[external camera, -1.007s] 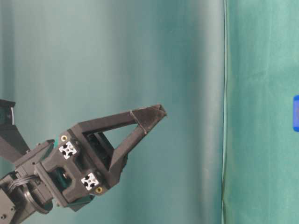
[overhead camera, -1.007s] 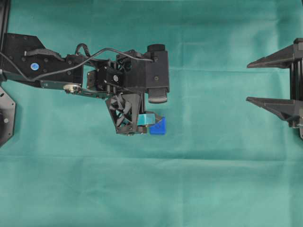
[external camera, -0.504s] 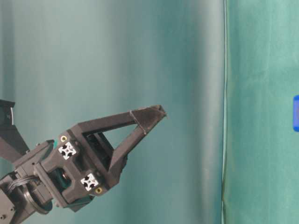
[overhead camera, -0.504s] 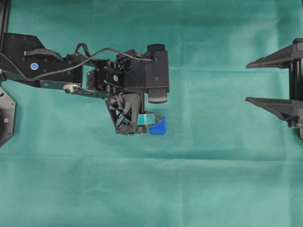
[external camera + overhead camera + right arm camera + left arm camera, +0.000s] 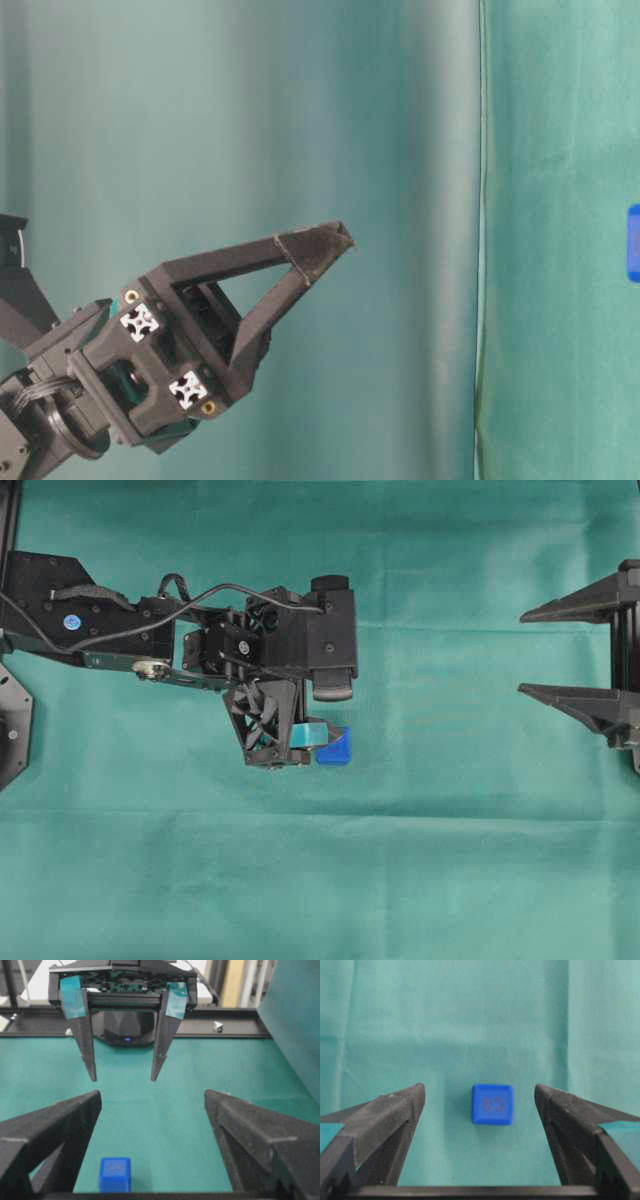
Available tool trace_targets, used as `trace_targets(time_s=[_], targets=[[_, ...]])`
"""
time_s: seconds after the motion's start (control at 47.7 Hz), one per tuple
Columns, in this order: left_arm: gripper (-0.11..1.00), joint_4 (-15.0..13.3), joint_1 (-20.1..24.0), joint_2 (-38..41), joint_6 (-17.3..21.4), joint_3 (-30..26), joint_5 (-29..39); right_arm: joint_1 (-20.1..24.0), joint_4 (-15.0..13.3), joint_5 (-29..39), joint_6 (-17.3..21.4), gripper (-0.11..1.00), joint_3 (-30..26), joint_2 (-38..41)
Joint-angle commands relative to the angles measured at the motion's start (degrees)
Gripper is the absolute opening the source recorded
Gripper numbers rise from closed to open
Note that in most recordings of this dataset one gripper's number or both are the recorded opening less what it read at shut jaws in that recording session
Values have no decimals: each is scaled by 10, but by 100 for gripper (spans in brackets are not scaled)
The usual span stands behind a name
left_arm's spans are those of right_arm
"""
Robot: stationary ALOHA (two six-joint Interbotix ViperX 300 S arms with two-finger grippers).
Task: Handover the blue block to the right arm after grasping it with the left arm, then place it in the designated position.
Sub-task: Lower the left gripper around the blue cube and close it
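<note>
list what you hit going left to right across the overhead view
left arm → left gripper, jaws open, pointing down → blue block on the green cloth → bare cloth → right gripper, jaws open, at the right edge

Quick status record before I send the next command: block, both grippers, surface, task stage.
blue block: lying on the green cloth, free, not gripped
left gripper: open, raised above the cloth, fingers straddling the block's position
right gripper: open, empty, at the right edge of the overhead view, well apart from the block
designated position: marks not visible in any view
stage: grasp not yet made
</note>
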Motion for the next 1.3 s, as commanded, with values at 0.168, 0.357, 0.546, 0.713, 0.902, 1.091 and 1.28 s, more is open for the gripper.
trace_targets(time_s=[0.168,0.357,0.546,0.713,0.902,1.091,1.28], targets=[[100,0,-5,11,0,5,-34,-3,-1,-2,-1,94,-15,4],[100,1,-7,29,0,25,-58,-4,0,3,-1,94,-14,4],[100,0,-9,55,0,50,-99,-9,-2,5,-1,94,-14,4],[100,0,-12,76,-1,63,-128,-14,-3,6,-1,94,-13,7],[100,0,-13,103,-4,74,-158,-17,-3,5,-1,94,-12,10],[100,0,-13,120,-4,85,-187,-18,-2,5,-1,94,-12,11],[100,0,-11,143,-7,95,-207,-18,-3,5,-1,94,-12,12]])
